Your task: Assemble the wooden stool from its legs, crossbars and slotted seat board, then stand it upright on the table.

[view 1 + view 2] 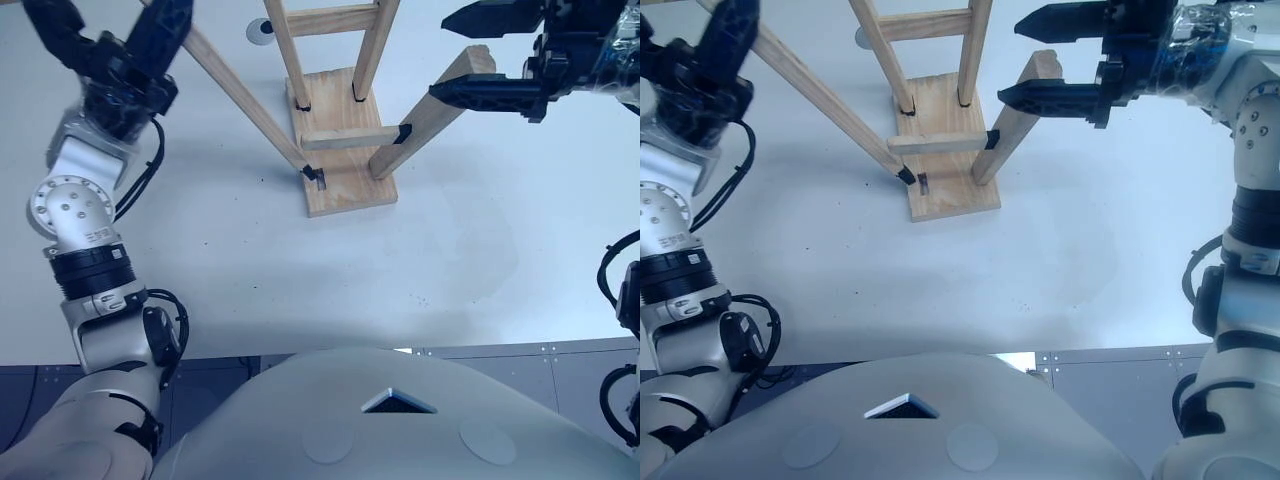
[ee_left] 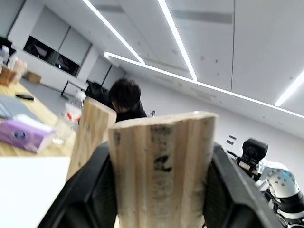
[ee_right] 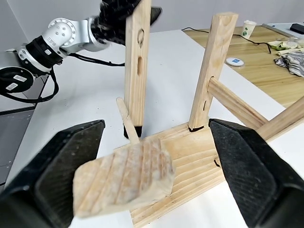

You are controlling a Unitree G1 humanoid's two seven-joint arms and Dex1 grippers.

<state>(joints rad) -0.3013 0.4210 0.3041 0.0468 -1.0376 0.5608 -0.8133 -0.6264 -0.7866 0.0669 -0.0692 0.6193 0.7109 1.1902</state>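
The stool lies upside down, its slotted seat board (image 1: 345,192) flat on the white table and its legs pointing up. My left gripper (image 1: 130,45) is shut on the top end of the near-left leg (image 1: 245,100), which leans out to the left; its end (image 2: 161,166) sits between the black fingers (image 2: 90,190). My right gripper (image 1: 488,55) is open and straddles the top of the near-right leg (image 1: 420,125), whose end (image 3: 123,178) shows between the fingers (image 3: 256,171) with a gap on one side only. A crossbar (image 1: 350,137) is fixed to the near-right leg only; its left end is free. Two far legs (image 1: 285,50) carry another crossbar (image 1: 335,18).
A small round disc (image 1: 262,30) lies on the table behind the stool. Bare white tabletop (image 1: 300,280) stretches from the seat board to the table's front edge. A wooden desk (image 3: 266,57) with a cup and clutter stands beyond the table.
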